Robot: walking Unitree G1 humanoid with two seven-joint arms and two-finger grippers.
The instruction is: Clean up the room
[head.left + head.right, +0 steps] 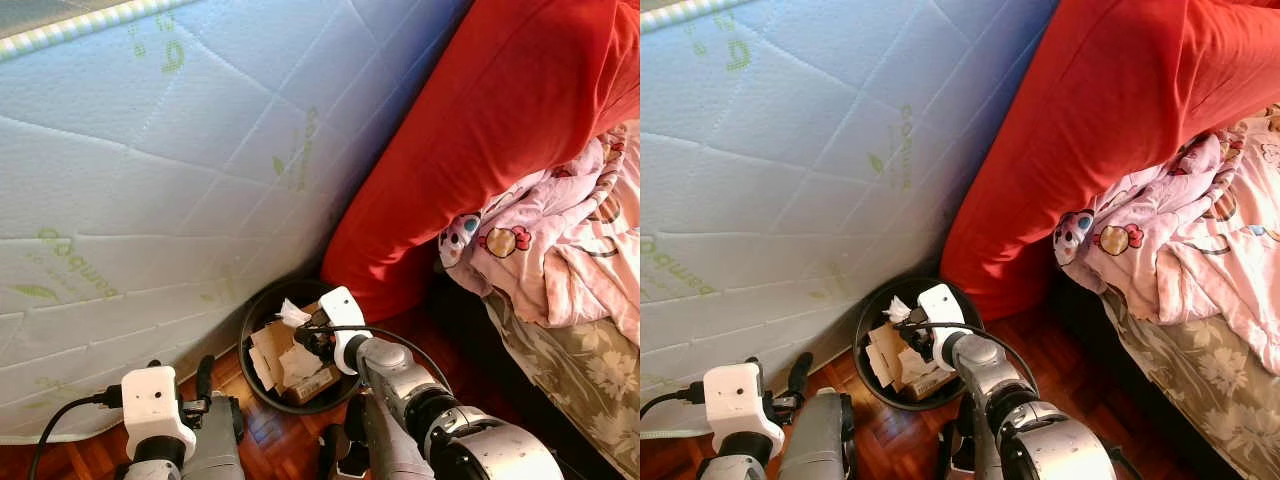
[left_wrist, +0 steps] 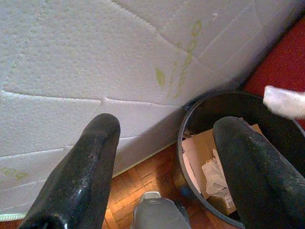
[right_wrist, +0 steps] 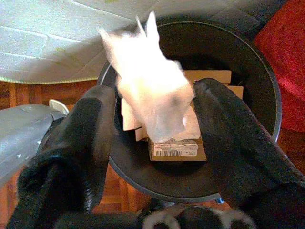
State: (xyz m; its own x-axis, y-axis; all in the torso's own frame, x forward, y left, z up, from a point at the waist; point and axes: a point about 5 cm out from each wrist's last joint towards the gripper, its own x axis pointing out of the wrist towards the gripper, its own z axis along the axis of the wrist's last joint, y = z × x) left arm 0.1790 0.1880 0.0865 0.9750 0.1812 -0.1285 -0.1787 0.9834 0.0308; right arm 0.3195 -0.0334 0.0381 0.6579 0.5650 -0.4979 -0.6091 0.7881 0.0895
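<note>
A round black bin [image 1: 262, 302] stands on the wood floor [image 1: 270, 430] against the upended mattress [image 1: 150, 170], beside a red cushion [image 1: 470, 140]. It holds flattened cardboard [image 3: 209, 78] and a labelled box [image 3: 176, 149]. The right gripper [image 3: 150, 121] hangs over it, fingers spread, with blurred white paper [image 3: 150, 98] between them, seemingly loose. The left gripper [image 2: 167, 162] is released, empty, near the bin.

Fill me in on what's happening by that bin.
The right gripper hangs over the black trash bin with its jaws open, and a crumpled white tissue, blurred, sits between them above the cardboard scraps inside. The left gripper waits open beside the mattress.
</note>
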